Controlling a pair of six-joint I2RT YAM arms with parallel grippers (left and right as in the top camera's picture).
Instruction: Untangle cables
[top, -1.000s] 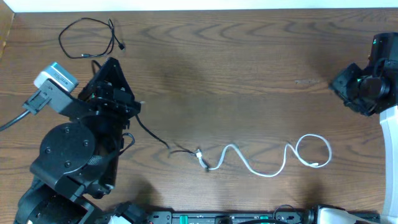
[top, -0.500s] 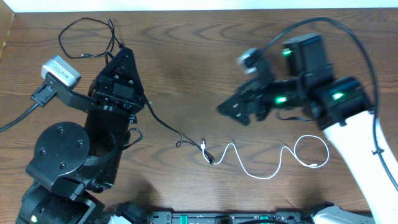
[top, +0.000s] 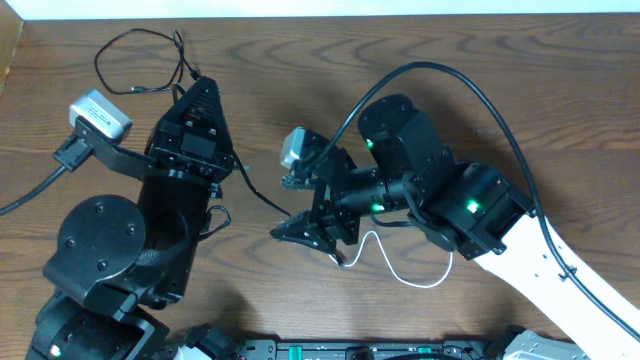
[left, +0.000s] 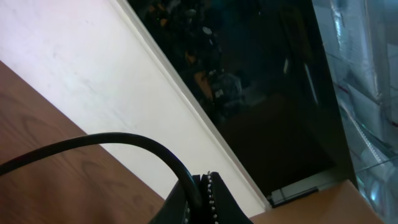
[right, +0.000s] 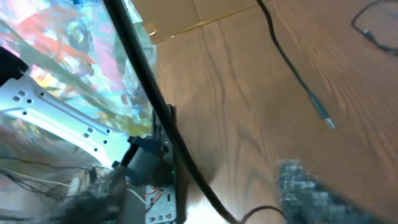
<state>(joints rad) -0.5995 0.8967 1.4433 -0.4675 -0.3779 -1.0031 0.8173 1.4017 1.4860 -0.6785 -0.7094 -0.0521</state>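
- My left end effector (left: 205, 200), raised at the left of the frame, is clamped tight on a black cable (top: 258, 195) that trails down to the centre of the worktop (top: 560, 80).
- My right end effector (top: 305, 230) hangs over lower centre, where that black cable meets the white cable (top: 400, 272). Its jaws stand well apart and hold nothing.
- The white cable snakes along the lower centre, partly hidden beneath my right arm (top: 470, 205).
- A coiled black cable (top: 110, 42) lies well apart in the upper left.

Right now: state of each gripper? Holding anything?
Left gripper: jaws shut on black cable.
Right gripper: jaws open; wrist view is blurred, nothing seen held.
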